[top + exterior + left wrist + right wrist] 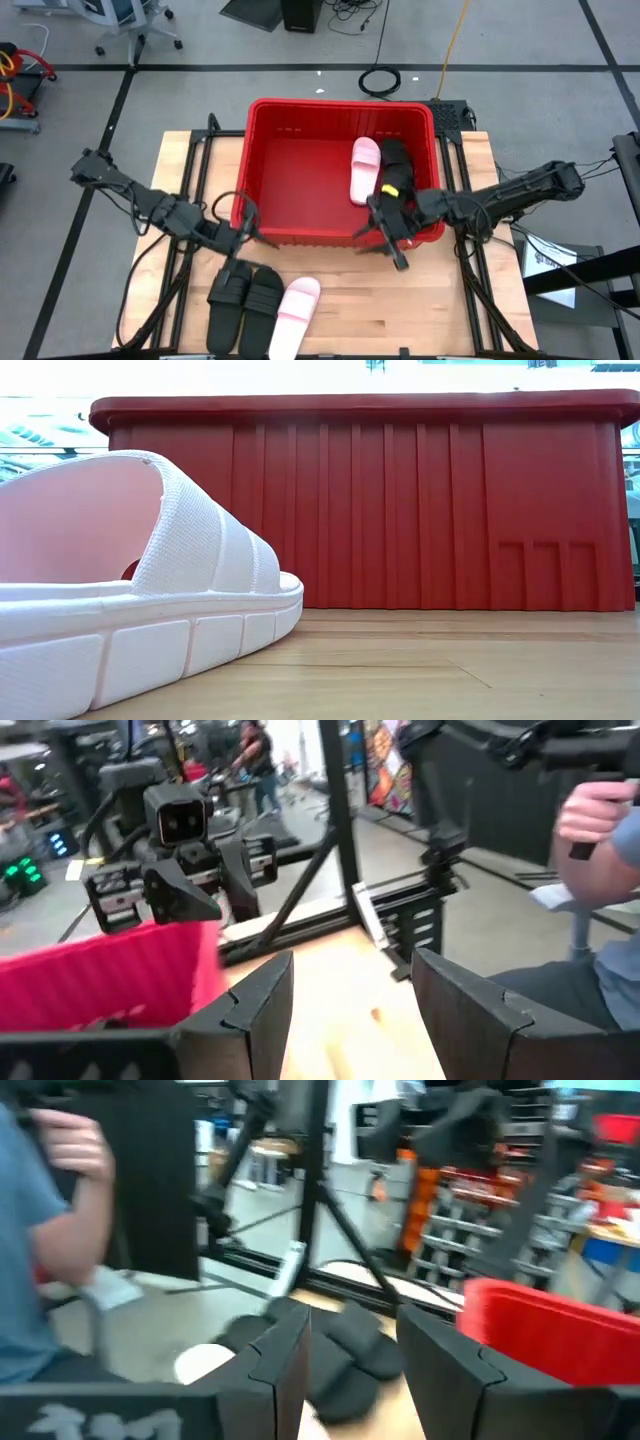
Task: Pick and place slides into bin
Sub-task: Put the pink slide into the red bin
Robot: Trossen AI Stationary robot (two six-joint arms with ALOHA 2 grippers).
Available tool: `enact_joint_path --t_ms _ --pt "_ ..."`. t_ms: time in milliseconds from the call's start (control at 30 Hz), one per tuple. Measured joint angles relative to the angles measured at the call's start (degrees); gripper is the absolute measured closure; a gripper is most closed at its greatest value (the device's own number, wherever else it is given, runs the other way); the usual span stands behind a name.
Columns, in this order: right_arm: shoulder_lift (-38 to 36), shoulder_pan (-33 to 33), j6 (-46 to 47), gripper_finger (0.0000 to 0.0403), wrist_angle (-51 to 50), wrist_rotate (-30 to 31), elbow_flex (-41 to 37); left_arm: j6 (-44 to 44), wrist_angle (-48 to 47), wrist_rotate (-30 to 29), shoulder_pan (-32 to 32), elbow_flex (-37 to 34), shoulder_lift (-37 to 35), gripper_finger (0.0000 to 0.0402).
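Note:
The red bin (300, 170) stands at the table's far middle and fills the back of the low view (400, 500). A pink slide (364, 170) and a black slide (394, 160) lie on its floor at the right. Two black slides (228, 293) (263, 297) and a pink slide (296, 304) lie sole-down side by side on the table near its front edge; the pink one shows close in the low view (150, 600). My left gripper (248, 228) (350, 970) is partly open and empty by the bin's near-left corner. My right gripper (387, 240) (350, 1320) is partly open and empty at the bin's near-right rim.
The black frame rails (195, 160) run along both sides of the bin. A person sits on the near side of the table, a hand showing in the left wrist view (600, 815) and the right wrist view (70, 1140). Bare wood (400, 310) lies at the table's near right.

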Motion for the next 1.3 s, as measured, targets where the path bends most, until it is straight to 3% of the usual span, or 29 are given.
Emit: enact_joint_path --t_ms 200,467,700,933,1200,1300 --pt "4.5 8.45 -0.21 0.0264 8.35 3.68 0.01 1.26 4.68 -2.29 -4.67 -0.02 1.87 0.0199" --pt "11.4 14.83 -3.17 0.0264 19.88 13.88 0.01 0.19 6.28 -9.72 -10.18 -0.02 3.29 0.0199" --pt "15.22 16.14 2.27 0.0264 22.15 19.6 0.0 -1.9 7.32 -10.12 -14.34 -0.02 4.21 0.0199" --pt "21.66 18.77 8.36 0.0264 24.04 19.79 0.83 -1.91 7.54 -11.43 -17.51 -0.02 5.13 0.0199" --pt "28.61 21.68 7.75 0.0264 23.36 20.05 9.4 -2.98 11.0 -14.42 -18.76 -0.04 6.64 0.0199" --pt "31.19 22.72 7.42 0.0264 16.55 22.37 14.53 -3.01 12.44 -14.45 -18.82 -0.04 6.74 0.0199"
